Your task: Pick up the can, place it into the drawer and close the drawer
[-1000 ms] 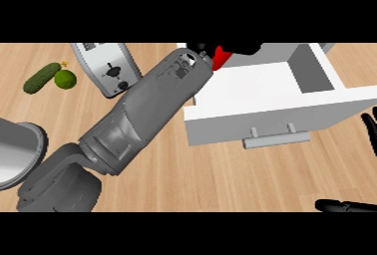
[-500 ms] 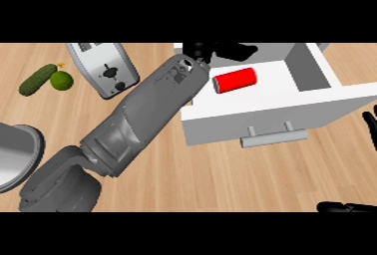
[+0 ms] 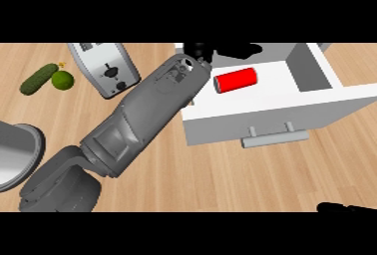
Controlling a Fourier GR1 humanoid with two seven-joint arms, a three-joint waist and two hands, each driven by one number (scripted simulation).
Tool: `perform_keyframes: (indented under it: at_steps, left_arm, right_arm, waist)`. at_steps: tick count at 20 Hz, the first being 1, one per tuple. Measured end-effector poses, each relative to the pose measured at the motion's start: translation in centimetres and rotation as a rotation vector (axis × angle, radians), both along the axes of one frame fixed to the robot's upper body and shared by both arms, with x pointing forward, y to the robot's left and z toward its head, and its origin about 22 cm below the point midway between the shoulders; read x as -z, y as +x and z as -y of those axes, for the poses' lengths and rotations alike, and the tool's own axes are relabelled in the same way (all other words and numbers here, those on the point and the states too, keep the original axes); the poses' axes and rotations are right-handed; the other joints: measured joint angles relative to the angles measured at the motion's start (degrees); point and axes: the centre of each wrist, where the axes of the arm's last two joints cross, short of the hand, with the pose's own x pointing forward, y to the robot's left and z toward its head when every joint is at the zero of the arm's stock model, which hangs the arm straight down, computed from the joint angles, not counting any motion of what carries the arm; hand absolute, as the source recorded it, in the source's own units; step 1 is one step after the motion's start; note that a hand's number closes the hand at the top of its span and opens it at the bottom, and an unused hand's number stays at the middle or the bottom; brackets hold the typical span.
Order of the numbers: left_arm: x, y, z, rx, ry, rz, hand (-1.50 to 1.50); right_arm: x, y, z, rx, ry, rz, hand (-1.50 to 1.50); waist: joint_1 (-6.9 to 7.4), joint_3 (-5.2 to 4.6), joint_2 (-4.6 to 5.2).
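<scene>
The red can (image 3: 236, 80) lies on its side inside the open drawer (image 3: 324, 102), while the left hand (image 3: 225, 50) hovers just behind it, fingers spread, holding nothing.

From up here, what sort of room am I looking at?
Likely a kitchen: a wooden counter with a toaster, an open drawer holding a can, and a metal pot.

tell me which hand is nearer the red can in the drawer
Left. The left hand hovers just behind the red cylindrical can lying in the white open drawer; the right hand is far off at the lower right edge.
</scene>
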Motion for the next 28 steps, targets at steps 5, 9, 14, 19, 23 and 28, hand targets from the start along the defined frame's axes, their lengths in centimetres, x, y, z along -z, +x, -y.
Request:
perform_keyframes:
  at_steps: [5,9,14,19,23,28]
  left_arm:
    - [-0.3,-0.3,0.4,0.008,-0.051,-0.003,-1.50]
    - [-0.5,-0.5,0.5,0.015,-0.090,0.015,-1.50]
    - [-1.4,-0.5,0.9,0.014,-0.109,0.041,-1.50]
    - [-1.9,-0.7,1.3,0.014,-0.110,0.048,-1.50]
    - [-2.1,-1.2,1.8,0.017,-0.115,0.035,-1.50]
    - [-2.5,-0.8,0.7,0.015,-0.119,0.030,-1.50]
  right_arm:
    - [-0.7,0.3,-0.5,0.000,-0.141,0.050,-1.50]
    - [-1.3,0.5,-1.3,0.000,-0.248,0.078,-1.50]
    - [-1.4,1.4,-2.4,0.038,-0.426,0.085,-1.50]
    - [-0.3,3.3,-3.3,0.079,-0.616,0.072,-1.50]
    - [1.7,4.9,-4.4,0.093,-0.746,0.044,-1.50]
    - [4.4,7.1,-5.0,0.134,-0.865,-0.005,-1.50]
  waist:
    - [0.64,-0.01,-0.12]
    - [1.63,-0.05,-0.31]
    - [3.34,-0.07,-0.63]
    - [4.84,-0.07,-0.94]
    - [5.98,-0.08,-1.28]
    - [7.44,-0.10,-1.64]
